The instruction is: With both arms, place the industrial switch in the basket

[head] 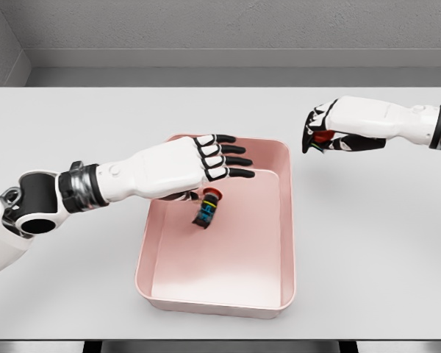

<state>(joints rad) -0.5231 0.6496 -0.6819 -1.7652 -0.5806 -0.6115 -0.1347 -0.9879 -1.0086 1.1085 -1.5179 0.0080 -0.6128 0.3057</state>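
A: Left hand point(206, 163) reaches in from the left, over the pink basket point(288, 220). Its four black-tipped fingers point(231, 160) are stretched out flat and spread, gripping nothing.

B: And the industrial switch point(207, 207)?

A: Just under that hand, below the fingertips. Small dark cylinder, red cap at its upper end, bits of blue, green and yellow on the body. It sits tilted, cap uppermost. It lies within the basket's outline, toward the far left part. Whether it rests on the floor of the basket or is in the air, I cannot tell from here.

B: Right hand?

A: Right hand point(331, 136) is well apart, over the white table point(382, 243) beyond the basket's far right corner. Fingers are curled round a second small object point(323, 137); I see red between them and a trace of green. Too hidden to name it.

B: Basket itself?

A: Rectangular, rounded corners, shallow walls, standing on the table in front of the robot. Grey wall point(220, 29) behind.
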